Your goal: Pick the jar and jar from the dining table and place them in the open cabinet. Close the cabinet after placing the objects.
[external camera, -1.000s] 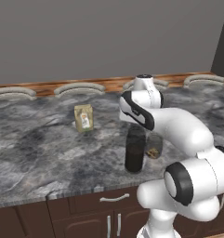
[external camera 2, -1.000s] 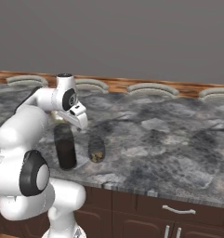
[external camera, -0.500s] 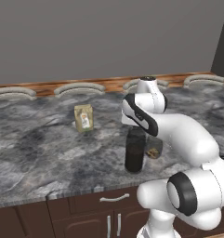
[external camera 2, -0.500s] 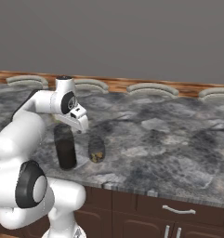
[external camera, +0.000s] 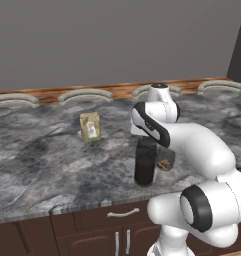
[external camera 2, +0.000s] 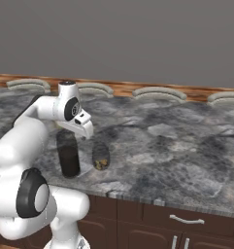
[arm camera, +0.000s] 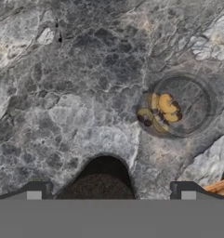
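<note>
While the white arm reached out over the broad grey-black marbled stone dining table (external camera: 47, 160), its two-finger gripper (arm camera: 108, 194) hung directly above the tall dark brown-black cylindrical jar (external camera: 145, 161), with the jaws spread wide and nothing between them. In the hand view the two dark fingertips (arm camera: 35, 191) stood at either side of the tall jar's rounded dark top (arm camera: 102, 182), apart from it, so the jar was flanked but not gripped.

The tall jar stood upright on the stone top near the table's front edge, above the dark brown wooden drawer fronts (external camera: 92, 225) with their silver handles (external camera: 123, 213). Just beside it, on the side farther from the small carton, sat the short dark glass jar with yellowish bits (external camera 2: 101, 155), also upright; from the right base view a narrow gap showed between the two jars. Looking down from the hand, the short jar (arm camera: 176, 106) appeared as a round glass rim with yellow pieces gathered toward one side of its floor.

Farther back on the table, well apart from both jars, a small tan carton (external camera: 90, 126) stood upright. Along the far edge of the stone ran a brown wooden strip with the curved grey backs of chairs (external camera: 87, 95) showing in front of it, against a plain grey wall.
</note>
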